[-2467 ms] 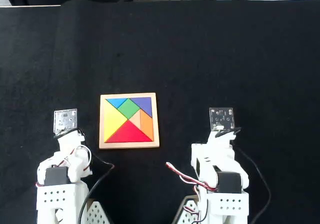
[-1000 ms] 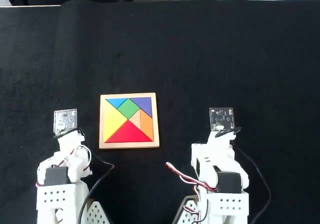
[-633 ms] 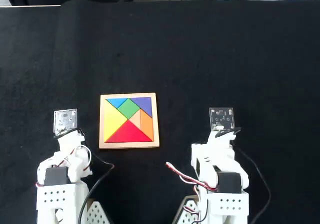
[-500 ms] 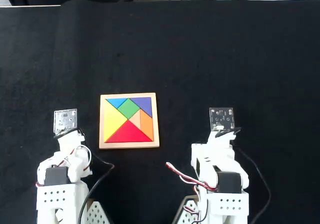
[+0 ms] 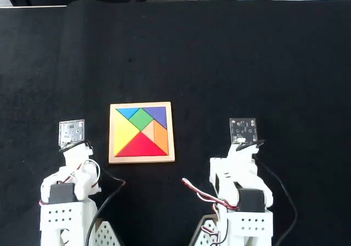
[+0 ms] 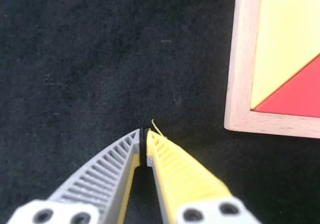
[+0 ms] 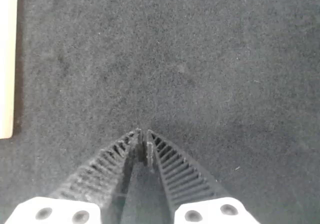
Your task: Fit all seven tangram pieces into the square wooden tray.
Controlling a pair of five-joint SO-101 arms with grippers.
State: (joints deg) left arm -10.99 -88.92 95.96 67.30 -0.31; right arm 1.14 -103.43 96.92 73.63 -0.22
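Wooden tray (image 5: 141,159): lying flat on the black bench (image 5: 247,65), between the two arms and nearer the left one.
Pieces: all seven are sitting inside the tray and filling the square. The yellow triangle (image 5: 120,132) is taking up the left side and the red triangle (image 5: 142,146) the side nearer the arms, with blue, green, purple, tan and orange filling the rest.
Left fingers (image 6: 172,171): pressing together at the tips, gripping nothing, pointing at bare cloth just beside a tray corner.
Right fingers (image 7: 175,166): likewise pressing closed on nothing, pointing at bare cloth, with the tray edge apart from them.
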